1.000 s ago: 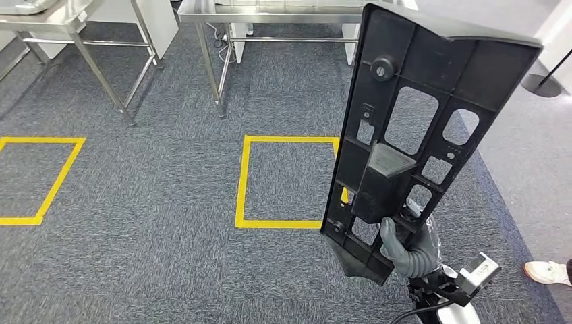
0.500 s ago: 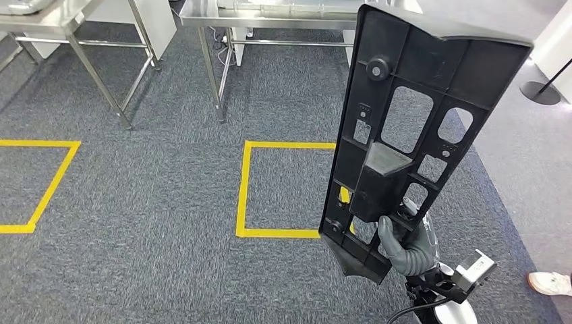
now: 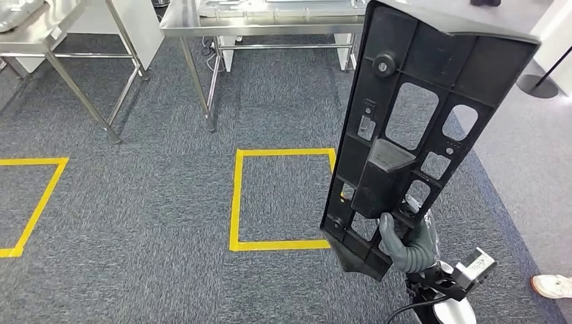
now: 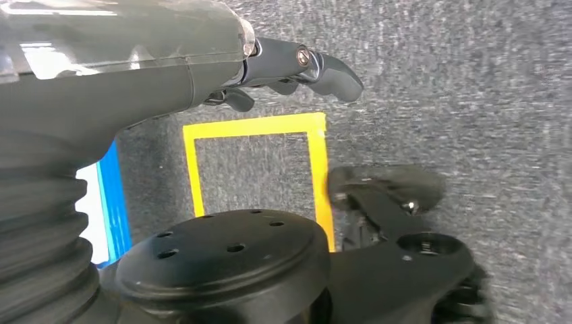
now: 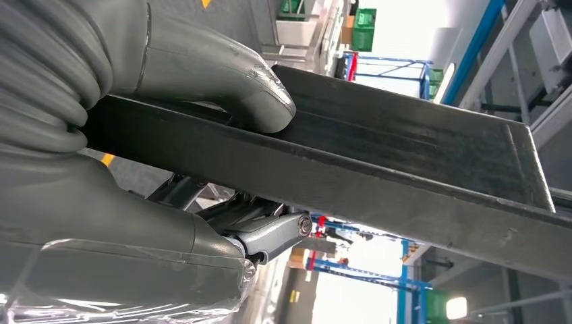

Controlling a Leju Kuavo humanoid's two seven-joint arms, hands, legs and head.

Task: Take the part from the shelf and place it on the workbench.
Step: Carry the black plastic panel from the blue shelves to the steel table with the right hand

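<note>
Your right hand (image 3: pixel 407 246) grips the lower end of the long black moulded plastic part (image 3: pixel 411 128), standing it near upright above the grey carpet (image 3: pixel 148 223); the left hand (image 4: pixel 297 67) hangs down with fingers loosely curled, holding nothing. Keep that grip firm and the part vertical as you walk, since its top-heavy length could swing. Compared with a second ago, the steel workbench (image 3: pixel 256 20) and the yellow taped floor square (image 3: pixel 280 199) sit lower in the head view: you have stepped closer.
</note>
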